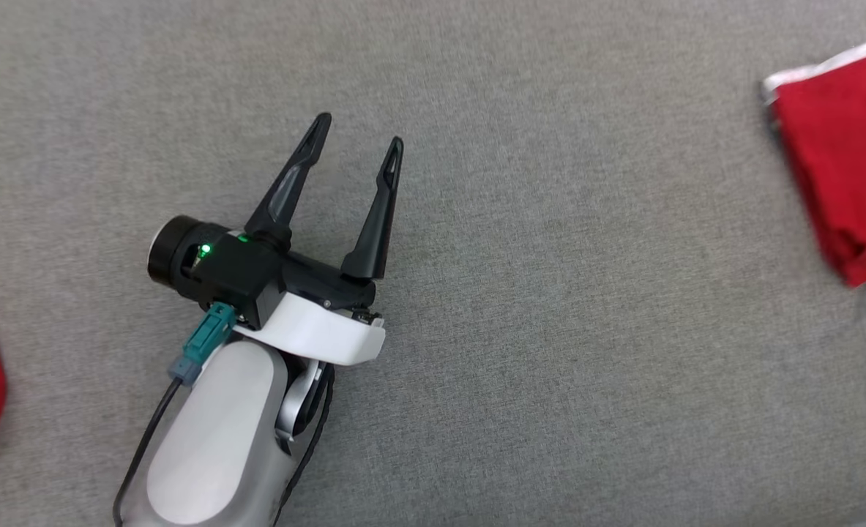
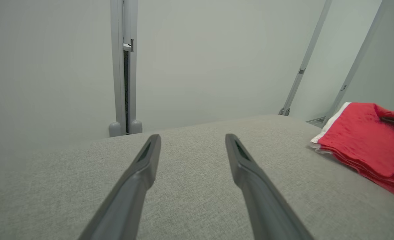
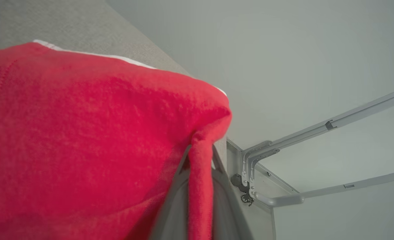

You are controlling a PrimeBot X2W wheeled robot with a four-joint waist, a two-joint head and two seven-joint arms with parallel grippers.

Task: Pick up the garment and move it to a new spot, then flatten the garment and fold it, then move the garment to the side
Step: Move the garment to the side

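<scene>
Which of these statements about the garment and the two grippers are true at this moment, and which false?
1. The left gripper has its jaws open and empty. True.
2. The right gripper has its jaws open, clear of the cloth. False: they are shut on a fold of the red garment.
3. The red garment lies directly under the left gripper. False: it lies apart from it, off to its right on the grey fabric surface.
4. The red garment has a white edge. True.
</scene>
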